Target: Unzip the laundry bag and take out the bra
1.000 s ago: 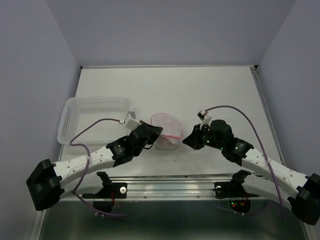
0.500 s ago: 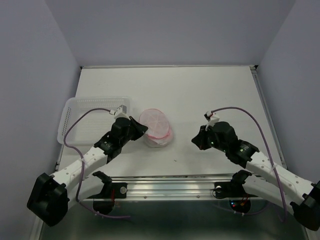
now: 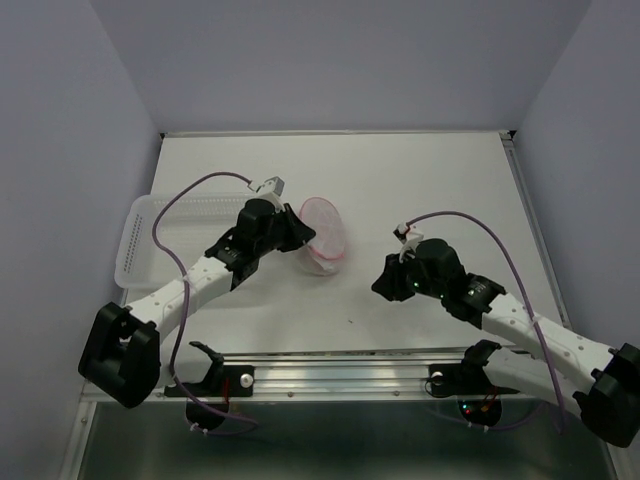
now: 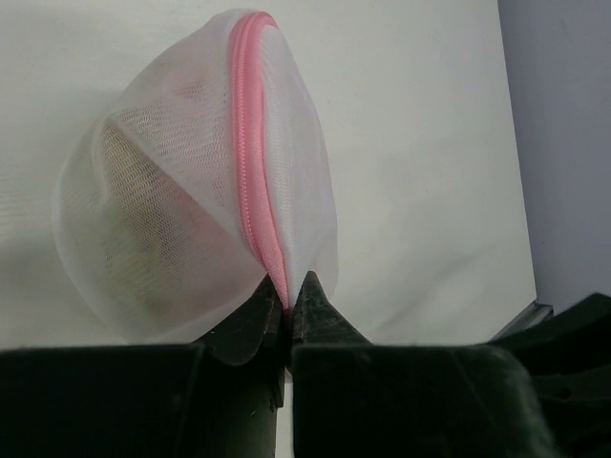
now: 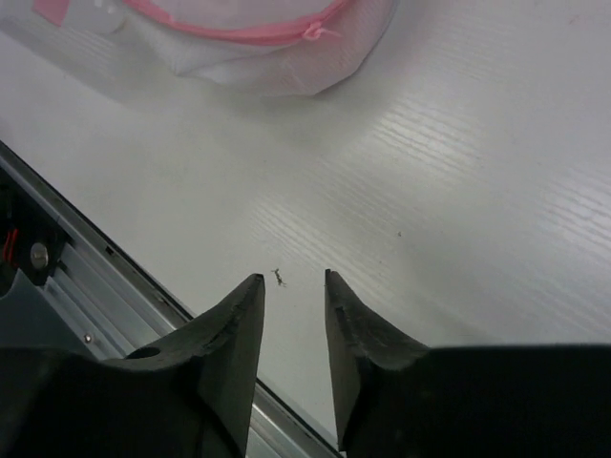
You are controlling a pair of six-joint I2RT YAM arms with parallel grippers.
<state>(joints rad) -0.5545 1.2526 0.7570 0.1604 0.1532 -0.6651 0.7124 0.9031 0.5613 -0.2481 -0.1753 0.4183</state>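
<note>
Left gripper [image 4: 288, 298]: tips pinched the pink zipper trim [image 4: 250, 143], with the laundry bag [image 4: 181, 191] tilted up just beyond them. Right gripper [image 5: 294, 279]: fingers spread, empty, the zipper pull [image 5: 313, 31] well ahead. Judgement: anchor the left pinch firmly and bring the right squarely onto the pull.

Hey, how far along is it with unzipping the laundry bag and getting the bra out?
Early. Done: only a hold, the left gripper shut on the pink zipper of the bag, which is tipped on edge. In hand: the right gripper, open and empty, hovers over the table short of the bag. Left: the zipper looks closed, its pull untouched; unzipping and taking out the bra.
</note>
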